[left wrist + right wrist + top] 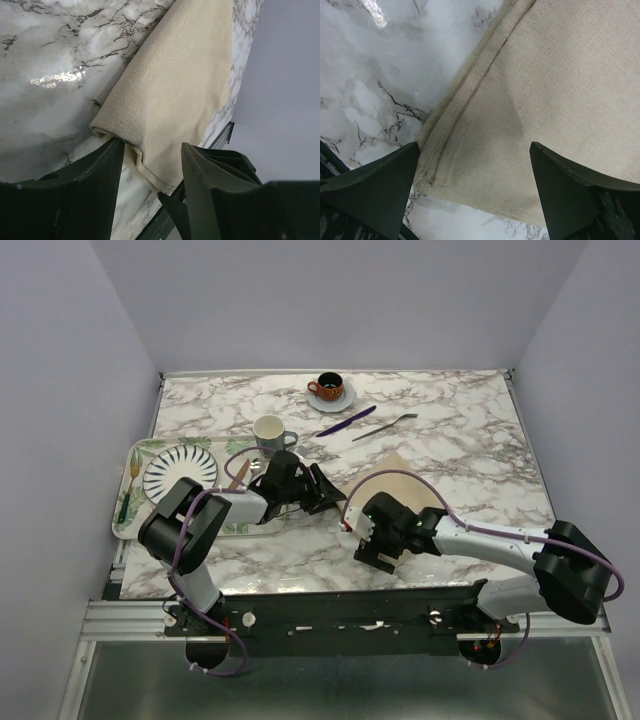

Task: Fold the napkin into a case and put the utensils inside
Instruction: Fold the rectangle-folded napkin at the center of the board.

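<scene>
The beige napkin (400, 480) lies on the marble just right of centre, one side folded over into a thick rolled edge (150, 90). My left gripper (322, 490) stands at its left end. Its jaws are apart around the end of the fold (152, 144), and the left finger (107, 165) touches the roll. My right gripper (360, 527) hovers wide open over the napkin's near corner (474, 145), gripping nothing. The purple knife (345, 421) and the silver fork (385, 427) lie side by side farther back, beyond the napkin. No finished case shows.
A leaf-printed tray (128, 502) at the left holds a striped plate (180, 469) and a copper knife (240, 476). A grey-blue mug (270, 432) stands on its back right corner. A dark cup on a saucer (330, 390) sits at the back. The table's near edge (220, 137) runs close to the napkin.
</scene>
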Motion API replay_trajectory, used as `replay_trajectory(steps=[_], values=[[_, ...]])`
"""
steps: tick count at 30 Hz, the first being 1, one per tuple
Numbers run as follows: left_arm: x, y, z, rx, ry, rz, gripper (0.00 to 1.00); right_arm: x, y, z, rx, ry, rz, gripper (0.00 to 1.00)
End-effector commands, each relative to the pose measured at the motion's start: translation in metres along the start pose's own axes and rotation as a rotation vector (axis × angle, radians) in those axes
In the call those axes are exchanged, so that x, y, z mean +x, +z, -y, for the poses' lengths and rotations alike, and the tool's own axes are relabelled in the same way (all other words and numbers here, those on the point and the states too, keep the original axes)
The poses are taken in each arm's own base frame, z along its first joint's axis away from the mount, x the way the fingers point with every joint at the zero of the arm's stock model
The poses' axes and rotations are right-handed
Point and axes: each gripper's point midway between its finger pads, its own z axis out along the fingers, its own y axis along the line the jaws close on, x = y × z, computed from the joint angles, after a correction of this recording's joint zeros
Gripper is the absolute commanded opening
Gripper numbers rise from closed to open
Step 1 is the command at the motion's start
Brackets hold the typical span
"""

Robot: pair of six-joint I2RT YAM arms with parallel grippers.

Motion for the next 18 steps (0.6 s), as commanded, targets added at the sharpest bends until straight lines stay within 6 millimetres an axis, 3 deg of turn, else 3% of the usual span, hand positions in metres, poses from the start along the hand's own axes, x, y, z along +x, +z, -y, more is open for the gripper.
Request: replay_trajectory(steps=[1,10,18], values=[[-0.002,0.002,0.005,0.014,0.002,0.012,0.56,0.012,0.005,0.001,0.017,-0.011,-0.070,1.00],[0.006,0.002,0.013,0.031,-0.004,-0.005,0.54,0.015,0.009,-0.003,0.007,-0.021,-0.097,1.00],[0.009,0.004,0.015,0.033,0.000,-0.011,0.42,0.017,0.010,-0.003,0.010,-0.022,-0.106,1.00]])
